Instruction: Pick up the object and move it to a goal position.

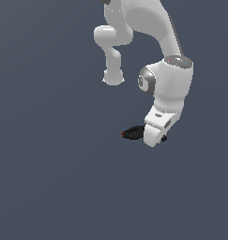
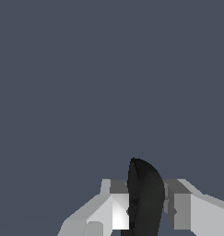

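Observation:
The black spring clamp (image 1: 132,134) sticks out of my gripper toward the exterior view's left, and its tiny red tip (image 1: 123,134) is at the far end. A small black part of it shows on the other side of the hand. My gripper (image 1: 152,137) is shut on the clamp. In the wrist view the clamp (image 2: 143,184) is a dark curved body held between the two grey fingers (image 2: 114,203), with my gripper (image 2: 144,205) closed around it. The clamp's handles are hidden behind the hand. No goal marker shows in either view.
The white arm (image 1: 169,84) bends down from the top of the exterior view. The background is one even dark blue-grey surface (image 1: 49,178) with no other objects or edges in view.

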`<state>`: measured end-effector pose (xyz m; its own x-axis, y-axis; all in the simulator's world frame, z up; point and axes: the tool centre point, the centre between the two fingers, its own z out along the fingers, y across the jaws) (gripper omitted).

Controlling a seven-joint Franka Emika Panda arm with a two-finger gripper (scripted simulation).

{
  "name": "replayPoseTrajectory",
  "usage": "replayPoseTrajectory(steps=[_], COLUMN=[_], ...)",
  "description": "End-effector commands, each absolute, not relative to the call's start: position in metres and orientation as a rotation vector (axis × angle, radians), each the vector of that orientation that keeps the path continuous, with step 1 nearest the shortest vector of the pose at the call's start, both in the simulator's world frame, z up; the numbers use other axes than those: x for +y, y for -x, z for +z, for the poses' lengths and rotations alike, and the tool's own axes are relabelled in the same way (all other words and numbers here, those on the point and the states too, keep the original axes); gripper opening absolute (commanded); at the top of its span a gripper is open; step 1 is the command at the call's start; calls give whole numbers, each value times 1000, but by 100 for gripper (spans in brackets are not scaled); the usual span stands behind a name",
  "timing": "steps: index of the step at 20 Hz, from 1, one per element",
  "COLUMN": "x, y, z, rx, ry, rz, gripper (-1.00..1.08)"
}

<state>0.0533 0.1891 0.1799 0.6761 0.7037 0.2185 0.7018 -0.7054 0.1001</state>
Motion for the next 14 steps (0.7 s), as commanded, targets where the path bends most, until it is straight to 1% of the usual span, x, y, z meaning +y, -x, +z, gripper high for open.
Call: replayPoseTrajectory(steps=[1, 8, 14], x=[189, 190, 190], y=[-52, -41, -37], z=[190, 222, 234], rx=[1202, 1203, 1203], ry=[-2867, -2866, -2866], rz=[386, 385, 385], gripper=[-100, -100, -100])
